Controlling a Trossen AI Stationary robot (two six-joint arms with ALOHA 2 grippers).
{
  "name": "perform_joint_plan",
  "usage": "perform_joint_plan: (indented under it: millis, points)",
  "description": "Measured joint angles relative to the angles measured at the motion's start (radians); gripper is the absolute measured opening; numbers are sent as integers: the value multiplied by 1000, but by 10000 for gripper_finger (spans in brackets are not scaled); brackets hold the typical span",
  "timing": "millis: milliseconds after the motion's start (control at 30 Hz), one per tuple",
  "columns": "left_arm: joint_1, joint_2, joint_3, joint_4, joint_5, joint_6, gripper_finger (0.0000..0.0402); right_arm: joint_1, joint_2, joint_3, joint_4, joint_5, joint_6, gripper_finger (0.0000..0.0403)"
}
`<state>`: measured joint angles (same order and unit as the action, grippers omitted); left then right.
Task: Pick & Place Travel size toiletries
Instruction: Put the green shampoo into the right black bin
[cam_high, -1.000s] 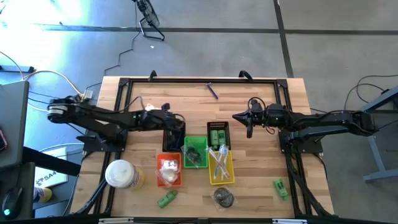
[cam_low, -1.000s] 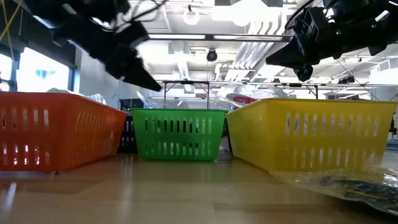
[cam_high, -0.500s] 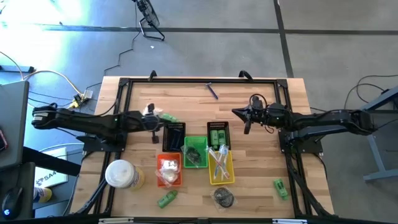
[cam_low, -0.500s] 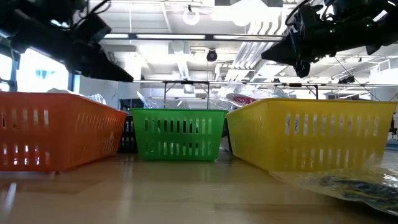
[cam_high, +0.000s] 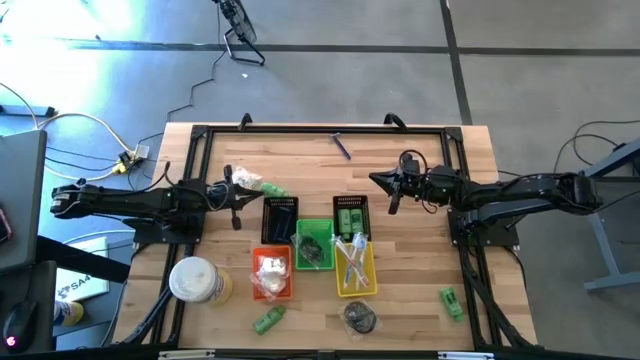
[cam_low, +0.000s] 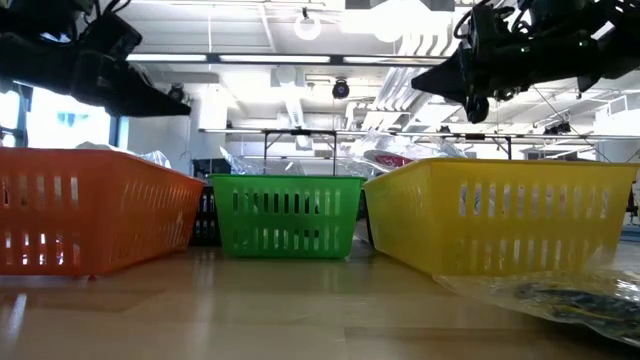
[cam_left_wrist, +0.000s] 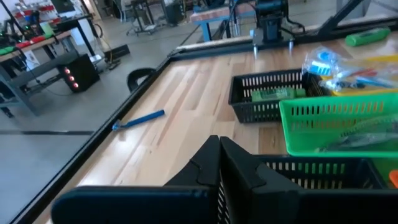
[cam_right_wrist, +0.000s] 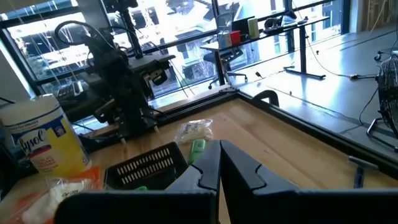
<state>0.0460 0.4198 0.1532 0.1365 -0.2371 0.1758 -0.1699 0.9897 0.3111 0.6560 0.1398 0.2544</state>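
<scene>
My left gripper hangs shut and empty above the table, just left of the left black basket. My right gripper hangs shut and empty to the right of the right black basket, which holds green toiletries. A clear-wrapped white piece and a green tube lie on the table beside the left gripper. Other green toiletries and a dark wrapped piece lie near the front edge. A slim blue stick lies at the far side.
Orange, green and yellow baskets stand in a cluster in front of the black ones, all with items in them. A round white-and-yellow container stands front left. A black frame borders the table.
My left gripper has drawn back from over the left black basket toward the table's left edge, staying shut and tipping up toward level. My right gripper has tipped up a little toward level, with hardly any shift of place.
</scene>
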Motion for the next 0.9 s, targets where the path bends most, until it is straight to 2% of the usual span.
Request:
perform_joint_plan:
  millis: [300,700,900]
  points:
    - [0,-12,0,-7,0,0,7,0,0,0,37,0,-66,2]
    - [0,-12,0,-14,1,-1,7,0,0,0,36,-20,-27,2]
    - [0,-12,0,-14,1,3,7,0,0,0,35,-86,-19,2]
